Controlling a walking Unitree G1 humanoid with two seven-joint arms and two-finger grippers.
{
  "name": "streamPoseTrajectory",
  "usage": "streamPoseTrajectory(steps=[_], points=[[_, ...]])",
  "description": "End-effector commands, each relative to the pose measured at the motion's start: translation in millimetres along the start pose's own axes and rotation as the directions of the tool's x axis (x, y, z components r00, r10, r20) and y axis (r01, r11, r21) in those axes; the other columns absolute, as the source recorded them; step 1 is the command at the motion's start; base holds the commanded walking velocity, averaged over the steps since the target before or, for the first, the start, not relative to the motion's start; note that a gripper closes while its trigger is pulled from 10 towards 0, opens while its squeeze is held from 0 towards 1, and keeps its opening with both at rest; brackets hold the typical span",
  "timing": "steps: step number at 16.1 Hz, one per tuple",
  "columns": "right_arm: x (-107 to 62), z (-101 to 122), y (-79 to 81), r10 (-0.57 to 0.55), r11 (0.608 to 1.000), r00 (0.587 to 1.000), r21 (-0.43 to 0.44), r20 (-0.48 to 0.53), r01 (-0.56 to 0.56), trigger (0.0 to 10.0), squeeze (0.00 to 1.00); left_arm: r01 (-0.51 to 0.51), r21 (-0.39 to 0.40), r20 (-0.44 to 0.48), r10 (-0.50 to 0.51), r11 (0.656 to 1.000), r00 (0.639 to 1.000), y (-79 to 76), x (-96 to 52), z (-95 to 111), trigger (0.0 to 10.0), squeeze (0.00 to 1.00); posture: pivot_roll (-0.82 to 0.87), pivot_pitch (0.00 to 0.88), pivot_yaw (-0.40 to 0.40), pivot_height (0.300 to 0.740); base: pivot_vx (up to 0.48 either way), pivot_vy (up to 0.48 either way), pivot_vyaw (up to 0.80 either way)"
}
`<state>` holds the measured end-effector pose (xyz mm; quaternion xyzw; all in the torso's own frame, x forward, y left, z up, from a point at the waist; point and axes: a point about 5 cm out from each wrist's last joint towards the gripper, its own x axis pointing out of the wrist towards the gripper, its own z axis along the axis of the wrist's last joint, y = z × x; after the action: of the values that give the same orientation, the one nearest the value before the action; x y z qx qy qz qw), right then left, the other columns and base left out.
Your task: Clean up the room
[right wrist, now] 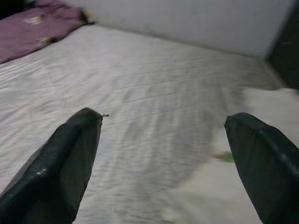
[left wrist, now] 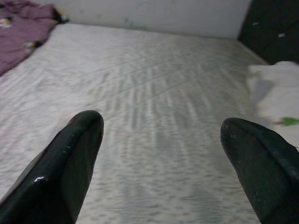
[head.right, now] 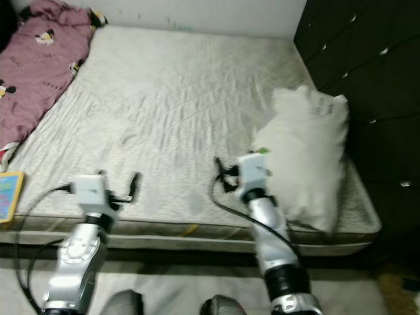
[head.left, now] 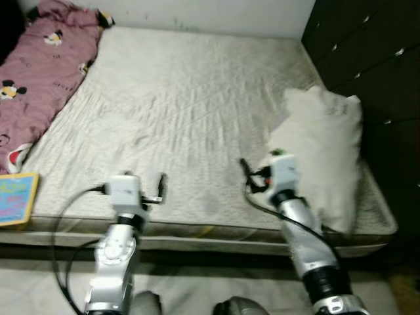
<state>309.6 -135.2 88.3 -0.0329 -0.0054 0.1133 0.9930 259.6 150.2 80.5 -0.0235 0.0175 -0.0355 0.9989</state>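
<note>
White pillow (head.left: pixel 325 151), pink cartoon-print blanket (head.left: pixel 41 72)

Bare bed (head.left: pixel 177 111) taking up most of the room

White pillow (head.left: pixel 325 151) is sitting at its right edge, pink cartoon-print blanket (head.left: pixel 39 72) is lying along the left side, and a colourful book (head.left: pixel 16 197) is resting on the near-left corner.

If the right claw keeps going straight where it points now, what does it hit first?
Probably the bare mattress: the right claw aims open across it. The white pillow lies just off to one side; depth is unclear.
</note>
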Motion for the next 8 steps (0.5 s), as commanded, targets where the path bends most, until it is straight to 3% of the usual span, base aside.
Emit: streamPoseTrajectory(steps=[1, 6, 8], points=[[2.3, 2.9, 6.4, 0.02, 1.0, 1.0, 0.004, 0.011, -0.02, 10.0, 0.0, -0.024, 0.011, -0.002, 0.024, 1.0, 1.0, 8.2, -1.6, 0.2, 10.0, 0.0, 0.05, 0.12, -0.052, 0.74, 0.0, 0.0, 0.0], [2.5, 2.9, 6.7, 0.023, 1.0, 1.0, 0.0, 0.012, -0.023, 10.0, 0.0, 0.009, -0.001, 0.032, -0.009, 1.0, 0.999, 4.4, -2.3, 4.2, 10.0, 0.0, 0.05, 0.118, -0.052, 0.74, 0.0, 0.0, 0.0], [2.2, 2.8, 7.0, 0.022, 1.0, 1.0, 0.002, 0.013, -0.022, 10.0, 0.0, 0.012, 0.0, 0.032, -0.012, 1.0, 0.999, 4.3, -2.3, 4.1, 10.0, 0.0, 0.05, 0.118, -0.051, 0.74, 0.313, 0.0, 0.0]])
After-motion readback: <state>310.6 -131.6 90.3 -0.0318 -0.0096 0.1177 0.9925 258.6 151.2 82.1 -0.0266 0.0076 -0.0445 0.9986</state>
